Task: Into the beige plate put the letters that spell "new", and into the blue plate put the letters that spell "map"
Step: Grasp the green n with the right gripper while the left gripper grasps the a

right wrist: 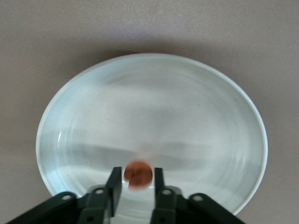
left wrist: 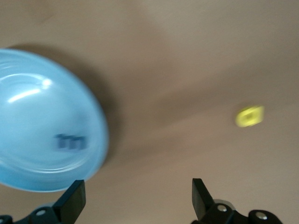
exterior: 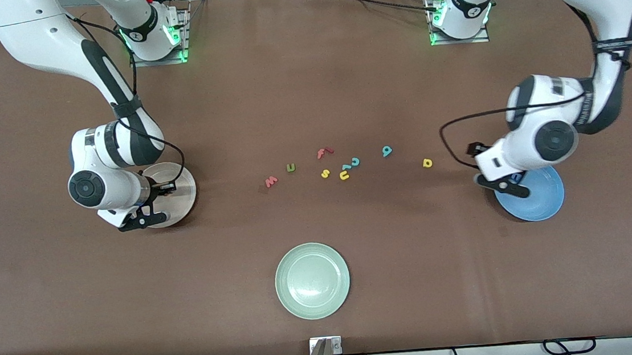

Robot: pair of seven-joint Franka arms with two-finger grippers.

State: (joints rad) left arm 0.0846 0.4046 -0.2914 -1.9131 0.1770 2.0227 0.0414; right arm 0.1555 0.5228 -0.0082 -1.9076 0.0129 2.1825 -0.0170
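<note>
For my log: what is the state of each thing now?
Left pincer: open, at the blue plate's edge.
Blue "m": in the blue plate.
Right pincer: over the beige plate.
Orange "e": at the right pincer.
Yellow "a": on the table.
Teal "p": on the table.
Green "n": on the table.
Dull-red "w": on the table.

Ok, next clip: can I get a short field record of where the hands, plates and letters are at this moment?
left hand: open, over the edge of the blue plate
blue plate: holds the blue m
right hand: over the beige plate
orange e: at the right hand, grip unclear
on table: green n, red w, teal p, yellow a
green plate: nearest the front camera
</note>
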